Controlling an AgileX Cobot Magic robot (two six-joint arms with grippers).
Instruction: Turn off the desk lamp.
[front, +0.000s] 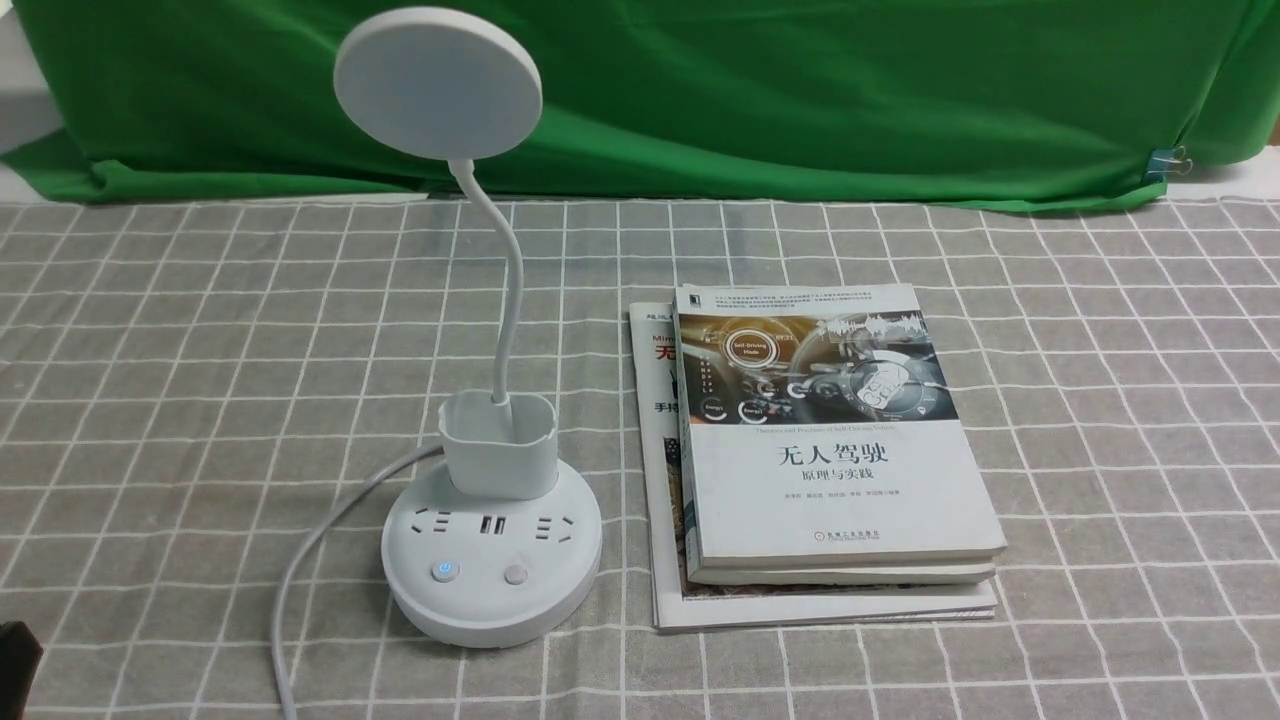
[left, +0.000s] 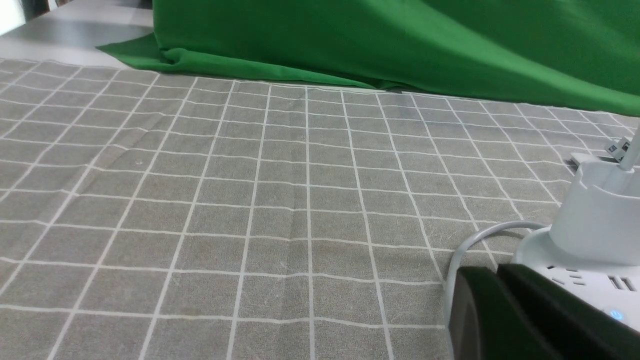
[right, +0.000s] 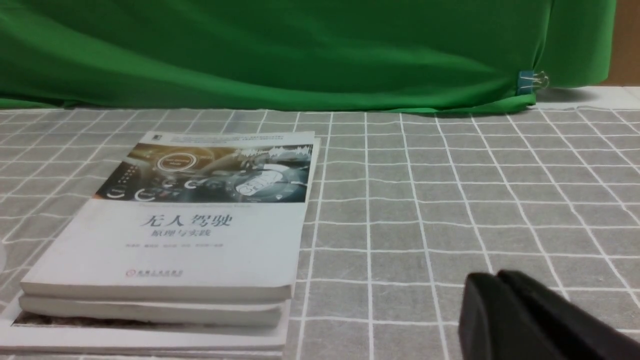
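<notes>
Across the whole table lay a grey checked cloth (front: 1100, 400), and behind it, at twelve o'clock, a green drape (front: 800, 90) hung down to the tabletop, pinched by a small blue clip (front: 1160, 163) towards two o'clock. Next in size came a stack of books (front: 820, 450) lying flat just right of centre, the top one white with Chinese lettering on its cover. Just beside the stack, at its nine o'clock and apart from it, stood the desk lamp (front: 492, 540): a round white base with sockets, a cup holder on its far half, and a thin neck rising to a flat disc head up at about eleven o'clock. Its grey cord (front: 300, 570) curled off the base towards seven o'clock. On the near face of the base sat two buttons, and the left button (front: 445, 571) showed a blue ring.

The left gripper (left: 500, 310) appeared in its wrist view as a dark shape close to the lamp base, jaws pressed together, nothing between them. The right gripper (right: 505, 315) looked the same in its own view, closed and empty, over bare cloth at the books' three o'clock
</notes>
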